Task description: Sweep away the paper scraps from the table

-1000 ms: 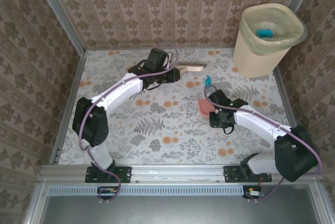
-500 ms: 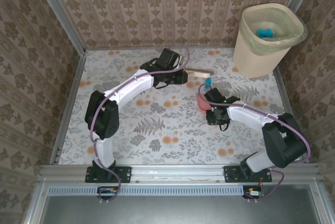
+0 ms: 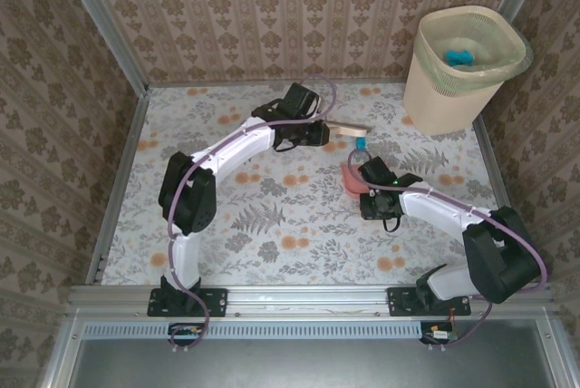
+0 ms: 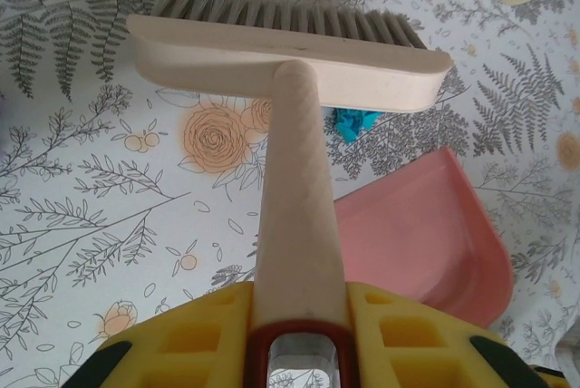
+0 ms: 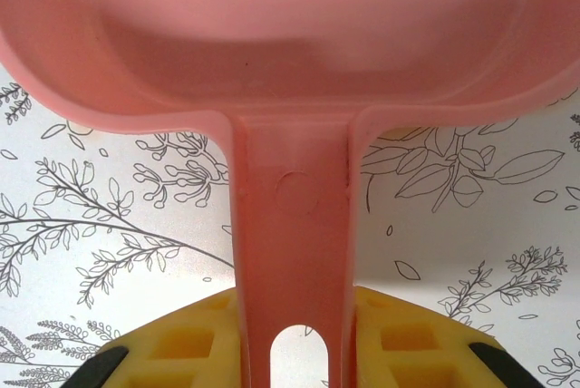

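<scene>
My left gripper (image 4: 299, 315) is shut on the cream brush's handle (image 4: 294, 207). The brush head (image 4: 290, 57) is held bristles-down above the table (image 3: 227, 225). A teal paper scrap (image 4: 355, 122) lies just on the near side of the head, between the brush (image 3: 349, 128) and the pink dustpan (image 4: 426, 234). From above, the scrap (image 3: 361, 143) sits just beyond the dustpan (image 3: 352, 179). My right gripper (image 5: 294, 334) is shut on the dustpan's handle (image 5: 292, 252), and the pan (image 5: 290, 25) lies low over the table.
A cream ribbed waste bin (image 3: 462, 66) stands at the back right corner with teal scraps (image 3: 458, 55) inside. Patterned walls and metal rails (image 3: 118, 179) enclose the table. Open table surface lies to the left and front.
My left arm has carried the brush to the right, up to the teal scrap. The right arm has shifted the dustpan slightly toward the scrap.
</scene>
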Available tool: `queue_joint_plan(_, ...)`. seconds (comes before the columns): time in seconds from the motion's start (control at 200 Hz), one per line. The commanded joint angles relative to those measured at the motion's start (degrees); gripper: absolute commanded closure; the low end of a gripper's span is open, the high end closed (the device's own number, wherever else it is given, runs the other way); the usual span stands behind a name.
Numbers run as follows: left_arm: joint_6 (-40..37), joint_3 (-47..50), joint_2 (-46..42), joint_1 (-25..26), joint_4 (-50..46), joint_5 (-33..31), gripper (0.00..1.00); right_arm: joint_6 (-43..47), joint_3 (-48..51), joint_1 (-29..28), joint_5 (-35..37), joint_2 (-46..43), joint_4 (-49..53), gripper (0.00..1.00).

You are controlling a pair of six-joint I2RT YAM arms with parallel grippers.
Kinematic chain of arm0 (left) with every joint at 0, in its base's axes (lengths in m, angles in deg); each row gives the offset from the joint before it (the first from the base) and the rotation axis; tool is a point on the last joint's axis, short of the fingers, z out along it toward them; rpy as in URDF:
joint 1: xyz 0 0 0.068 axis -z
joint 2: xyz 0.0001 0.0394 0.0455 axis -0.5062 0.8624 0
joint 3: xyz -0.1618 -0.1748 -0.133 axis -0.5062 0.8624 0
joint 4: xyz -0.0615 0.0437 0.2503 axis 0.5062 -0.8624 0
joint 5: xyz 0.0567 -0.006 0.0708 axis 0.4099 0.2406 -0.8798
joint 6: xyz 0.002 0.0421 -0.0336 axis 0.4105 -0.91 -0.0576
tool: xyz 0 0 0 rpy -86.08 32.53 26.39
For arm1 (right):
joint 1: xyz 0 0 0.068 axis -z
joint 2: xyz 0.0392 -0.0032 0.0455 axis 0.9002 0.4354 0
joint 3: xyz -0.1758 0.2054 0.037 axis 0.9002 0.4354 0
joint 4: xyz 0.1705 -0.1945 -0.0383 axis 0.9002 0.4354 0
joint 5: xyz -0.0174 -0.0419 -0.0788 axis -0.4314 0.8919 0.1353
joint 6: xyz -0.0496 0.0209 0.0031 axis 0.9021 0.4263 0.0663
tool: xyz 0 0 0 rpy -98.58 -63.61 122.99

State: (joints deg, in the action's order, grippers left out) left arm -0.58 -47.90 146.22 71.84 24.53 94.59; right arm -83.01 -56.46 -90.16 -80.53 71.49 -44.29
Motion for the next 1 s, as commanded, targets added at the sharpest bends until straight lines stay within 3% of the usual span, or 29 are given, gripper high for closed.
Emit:
queue_joint_plan(0.0,-1.7,-3.1,0.6,0.7,-1.5,-0.4,1.00,0.2,0.1,0.3,0.3,-0.2,0.0,1.00)
queue_joint_plan(0.35,-5.1,-9.1,3.2,2.4,-9.2,0.7,1.00,-0.1,0.2,0.9,0.6,0.8,0.0,1.00)
queue_joint_plan(0.7,-15.4,-13.0,2.1,3.5,-20.5,4.2,1.00,-0.3,0.4,1.5,0.5,0.7,0.0,1.00)
queue_joint_plan(0.995,-17.4,-10.4,-2.5,5.2,-19.1,3.4,1.00,-0.5,0.3,1.8,0.4,0.8,0.0,1.00)
